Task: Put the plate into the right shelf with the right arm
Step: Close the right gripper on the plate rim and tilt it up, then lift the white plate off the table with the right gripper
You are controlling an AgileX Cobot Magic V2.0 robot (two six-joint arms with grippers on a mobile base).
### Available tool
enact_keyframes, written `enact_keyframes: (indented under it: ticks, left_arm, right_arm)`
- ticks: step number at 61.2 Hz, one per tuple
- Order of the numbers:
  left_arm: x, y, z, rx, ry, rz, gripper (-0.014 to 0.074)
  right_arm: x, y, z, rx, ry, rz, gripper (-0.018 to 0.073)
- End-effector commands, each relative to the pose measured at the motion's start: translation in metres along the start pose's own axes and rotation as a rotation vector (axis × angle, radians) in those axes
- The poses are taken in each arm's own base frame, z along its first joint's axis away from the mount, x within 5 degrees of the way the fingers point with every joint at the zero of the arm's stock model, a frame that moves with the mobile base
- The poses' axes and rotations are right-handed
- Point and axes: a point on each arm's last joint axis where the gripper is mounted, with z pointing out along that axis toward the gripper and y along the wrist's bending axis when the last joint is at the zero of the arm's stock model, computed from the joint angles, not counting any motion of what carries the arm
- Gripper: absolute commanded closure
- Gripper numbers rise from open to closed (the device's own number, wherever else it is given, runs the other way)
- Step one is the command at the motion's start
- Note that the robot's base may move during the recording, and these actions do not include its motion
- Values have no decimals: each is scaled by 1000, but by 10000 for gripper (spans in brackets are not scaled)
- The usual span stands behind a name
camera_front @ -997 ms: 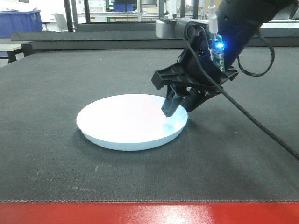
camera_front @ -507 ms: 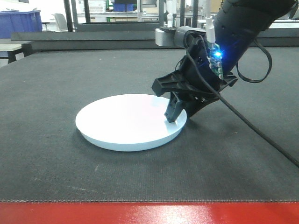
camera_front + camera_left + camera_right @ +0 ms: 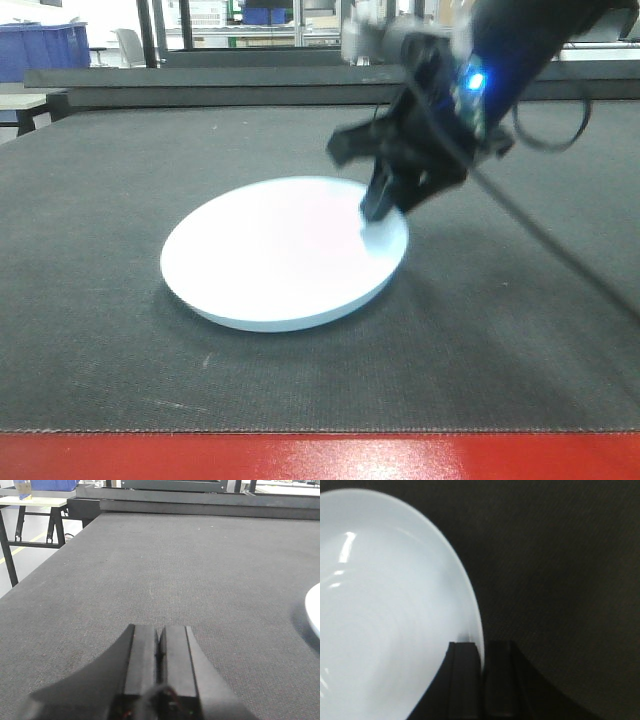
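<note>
Shows, in the middle of the front view, the plate (image 3: 270, 255) on the dark table (image 3: 100, 200), white and bare. Appears tilted, with the near left edge down on the table and the far right edge seemingly raised; cannot say for certain, given the blur there. Reaches in from the upper right of the frame as the right arm (image 3: 520, 50), black, with a small blue light (image 3: 476, 80) glowing on it and a black cable (image 3: 560, 252) trailing towards the right edge. Ends in the right pincer (image 3: 378, 215), closed on the plate's right rim.

Confirmed from the right wrist view, bottom centre: two black fingers (image 3: 465, 680) pinching the thin white rim between them, one over the plate's inner face, the other on the table side.

In the left wrist view, bottom centre: the left pincer (image 3: 160, 650), pressed together with nothing between, above bare table. At the right edge of that frame, only a sliver of the plate, well apart from this pincer. In the upper left of the front view, blue bins (image 3: 45, 50) in the background.
</note>
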Motion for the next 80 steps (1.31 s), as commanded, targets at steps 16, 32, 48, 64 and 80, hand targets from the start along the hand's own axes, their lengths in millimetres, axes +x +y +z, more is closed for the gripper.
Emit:
enact_keyframes:
  ticks: [16, 32, 48, 64, 80]
  left_arm:
    - [-5, 0, 0, -4, -84, -9, 643]
    - [-5, 0, 0, -4, -84, -9, 643]
    - [-5, 0, 0, -4, -84, -9, 643]
    - [-5, 0, 0, -4, -84, -9, 643]
    - [-5, 0, 0, -4, -84, -9, 643]
  right_arm:
    - [-36, 24, -157, -14, -390, -81, 505]
    - [14, 36, -247, -15, -591, -109, 505]
    - [91, 41, -299, -14, -768, -130, 505]
    - [167, 39, -318, -5, -964, -143, 505]
    - [200, 36, -314, -1, -1052, -146, 505]
